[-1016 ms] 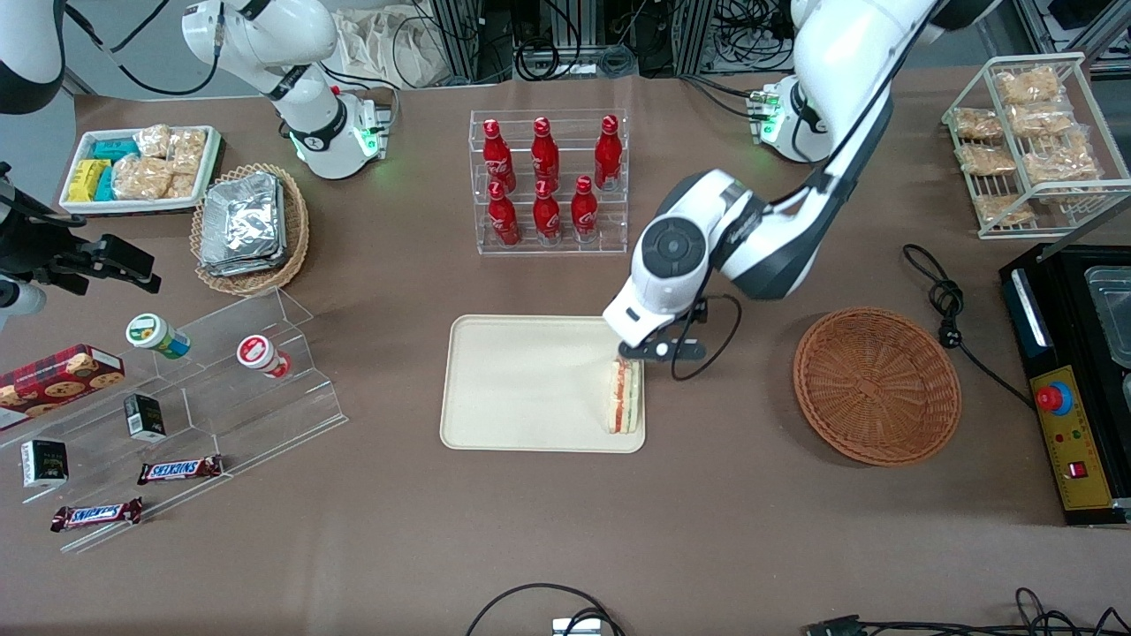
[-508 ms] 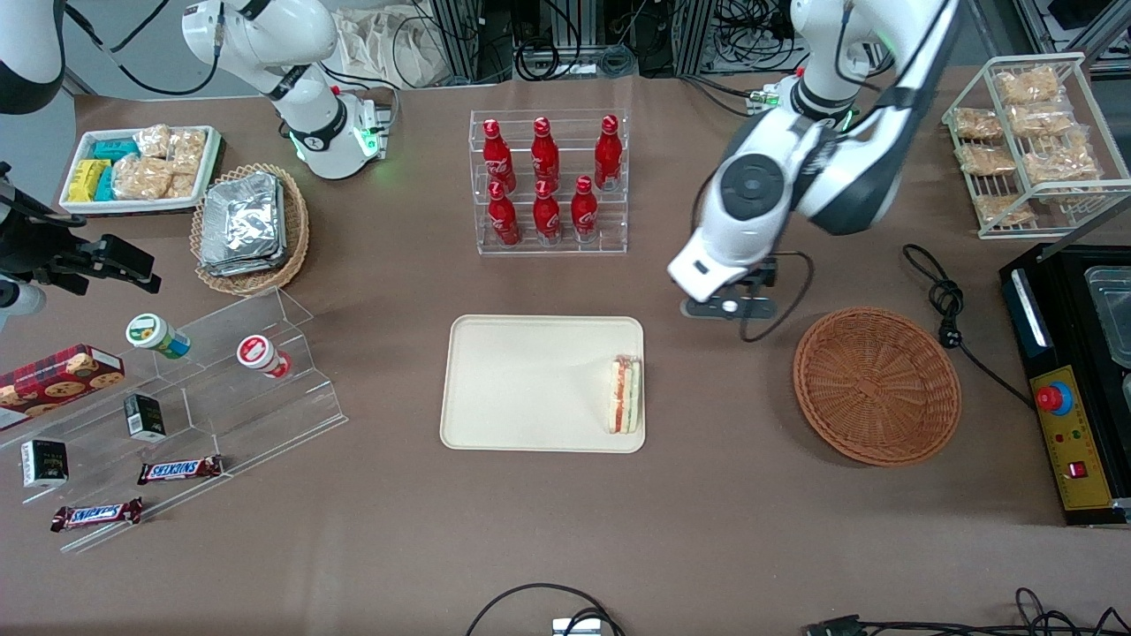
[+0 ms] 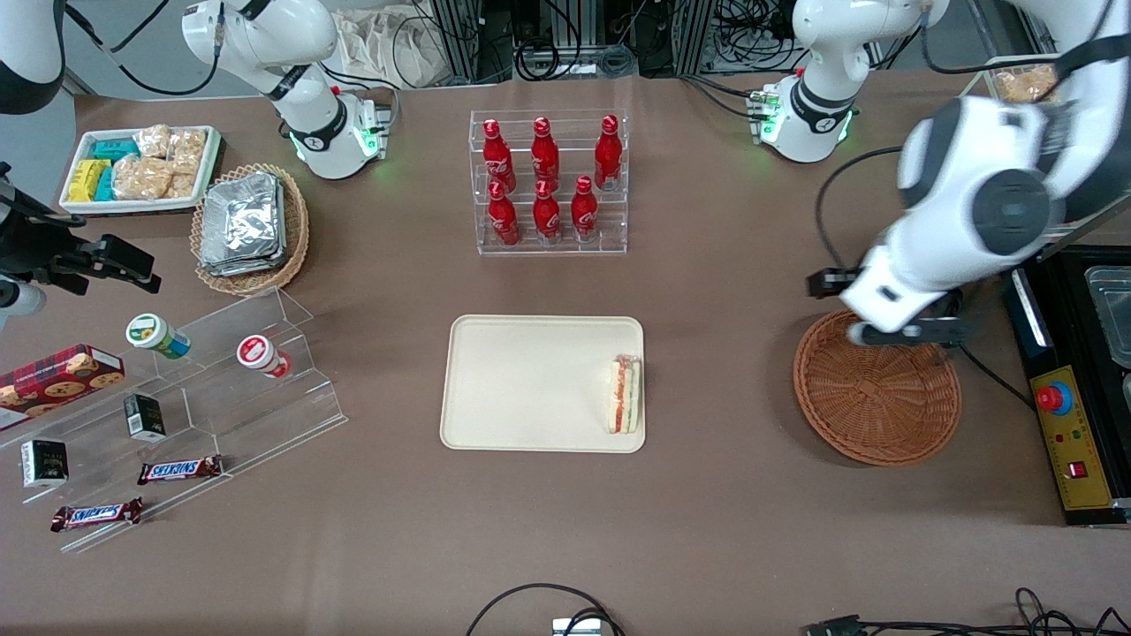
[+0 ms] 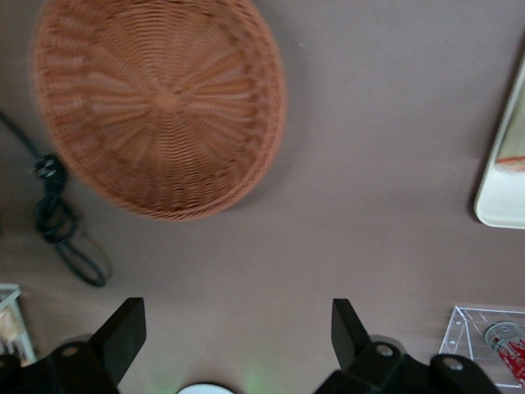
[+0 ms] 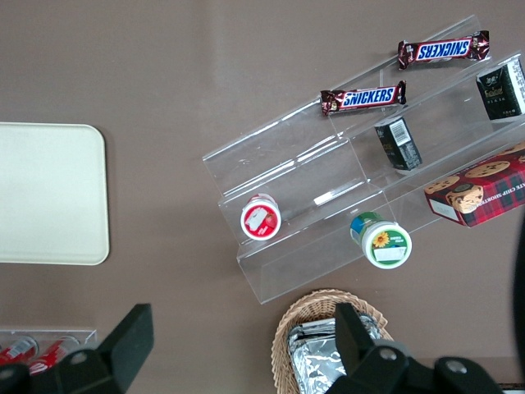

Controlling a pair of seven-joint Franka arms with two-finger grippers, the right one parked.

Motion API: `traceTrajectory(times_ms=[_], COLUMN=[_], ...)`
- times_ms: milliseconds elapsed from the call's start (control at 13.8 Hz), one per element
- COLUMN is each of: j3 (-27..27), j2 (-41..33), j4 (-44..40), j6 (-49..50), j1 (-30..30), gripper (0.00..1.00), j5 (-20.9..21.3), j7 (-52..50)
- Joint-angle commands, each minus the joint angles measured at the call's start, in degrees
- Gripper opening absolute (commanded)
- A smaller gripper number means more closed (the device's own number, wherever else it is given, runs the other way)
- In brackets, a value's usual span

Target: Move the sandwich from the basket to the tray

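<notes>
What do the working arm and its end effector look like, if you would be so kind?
The working arm has glossy white rounded shells with dark grey round joint caps and a black cable looping beside it. Its end effector above the basket has two black wedge-shaped fingers, standing wide apart. Its base glows green.

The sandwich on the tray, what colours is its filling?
Orange-red and green between pale bread, clearest in the front view: sandwich.

Tray (image 4: 502, 193) cut off; pincer (image 4: 234, 332) fingertips prob. apart, blurred.
</notes>
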State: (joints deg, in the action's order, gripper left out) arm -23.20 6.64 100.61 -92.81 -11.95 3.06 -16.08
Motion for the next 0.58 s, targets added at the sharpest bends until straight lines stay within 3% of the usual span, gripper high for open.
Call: traceTrajectory(times_ms=[0, 508], j3=[-0.79, -0.79], j2=[1.80, 2.50], j4=[-6.03, -9.20], j6=[3.86, 4.92], j1=[-4.46, -5.80], gripper=[1.00, 1.00], j5=[-0.69, 0.27], j7=[0.52, 2.10])
